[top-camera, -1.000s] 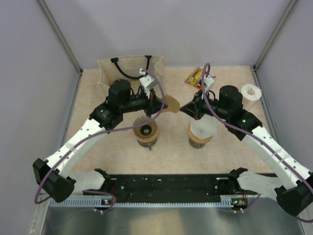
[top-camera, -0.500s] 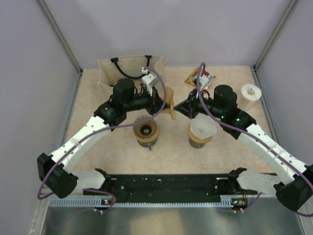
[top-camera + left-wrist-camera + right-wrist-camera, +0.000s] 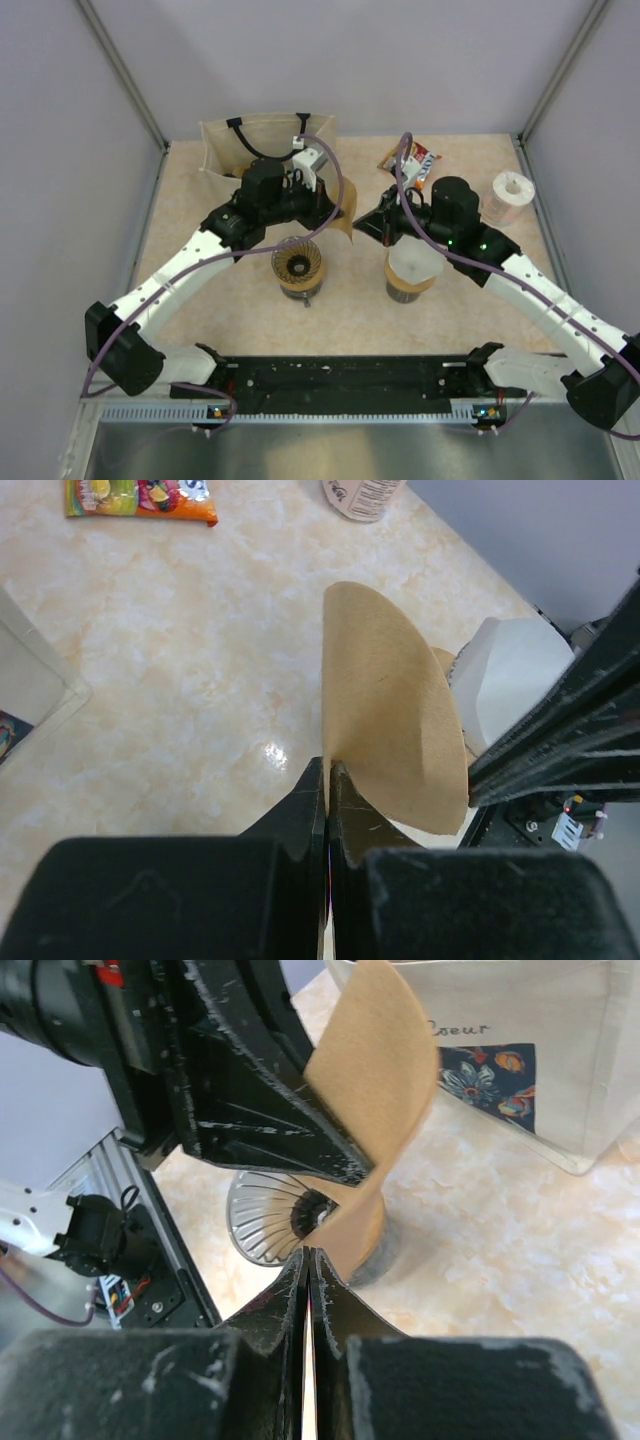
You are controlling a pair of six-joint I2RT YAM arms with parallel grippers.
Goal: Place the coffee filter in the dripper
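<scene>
The tan filter (image 3: pixel 385 710) hangs in the air between the two arms, gripped from both sides. The left claw (image 3: pixel 328 780) is pressed together on one edge of the paper, so that the sheet stands upright on edge and curves away from the fingertips. The right claw (image 3: pixel 308 1260) is likewise pressed together, pinching the opposite lower edge, and the paper bows upward from it in a loop. The dripper (image 3: pixel 297 263) stands on the table (image 3: pixel 350 300) just in front of the left claw, toward the arm bases. Its ribbed cone is open, and nothing lies in it. In the top view the filter sits just behind and to the right of the dripper, above the table and not touching it. A white cone (image 3: pixel 414 262) stands on a brown base to the right of the dripper, beneath the right arm. A cloth bag (image 3: pixel 225 140) stands at the back left, a snack packet (image 3: pixel 418 158) lies at the back, and a white roll (image 3: pixel 512 192) is at the far right.
</scene>
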